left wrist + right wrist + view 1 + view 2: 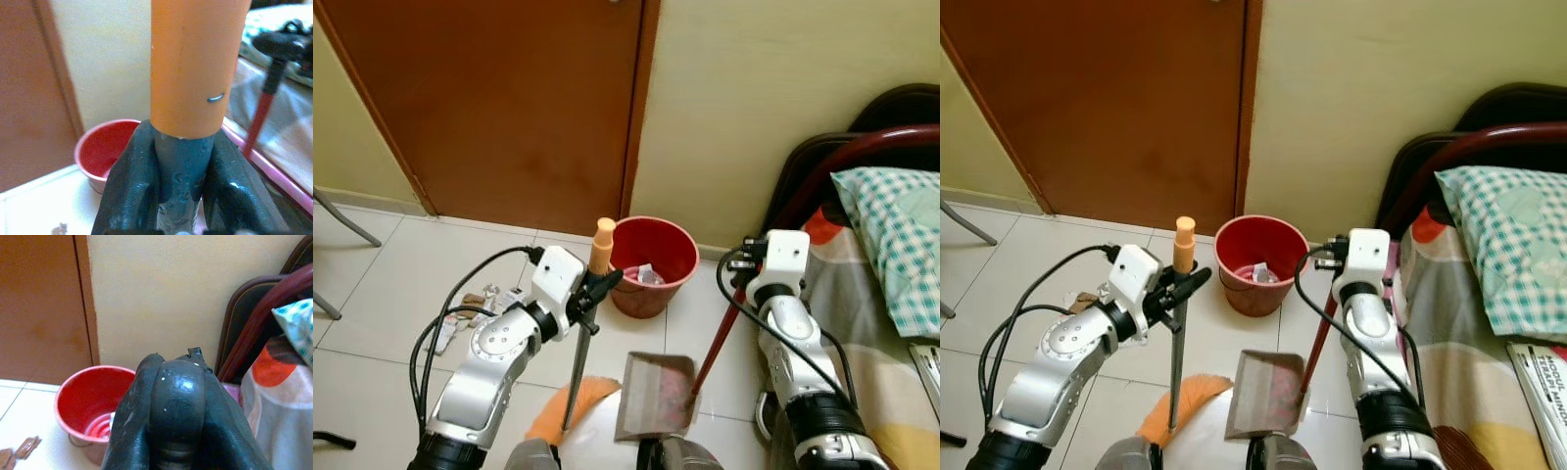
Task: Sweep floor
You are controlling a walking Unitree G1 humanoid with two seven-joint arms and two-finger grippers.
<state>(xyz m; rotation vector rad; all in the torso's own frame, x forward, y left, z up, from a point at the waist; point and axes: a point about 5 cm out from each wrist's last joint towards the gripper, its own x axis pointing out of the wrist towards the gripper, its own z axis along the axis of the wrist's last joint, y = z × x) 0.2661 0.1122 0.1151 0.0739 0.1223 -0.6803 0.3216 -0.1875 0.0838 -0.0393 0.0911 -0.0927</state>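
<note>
The left tool [599, 284] is clamped on the broom handle [582, 348] just below its orange cap [603, 244] — in the left wrist view both black fingers [131, 186] press against the grey shaft right under that cap. The handle stands nearly upright, and the orange bristles [570, 406] rest on the tiled floor [391, 284] close in front of the robot.

The right tool [1337, 257] is closed around the dark top of the dustpan's red handle [1317, 343]; in the right wrist view its fingers [142, 431] wrap the rounded end. The handle slopes down to the dustpan [654, 397], which sits on the floor just beside the bristles.

A red bucket [652, 264] with some scraps inside stands by the wall near the brown door [499, 98] — between the two arms. Bits of litter [480, 304] lie on the tiles behind the left arm. A bed [881, 294] with a checked pillow [896, 235] is on the right.
</note>
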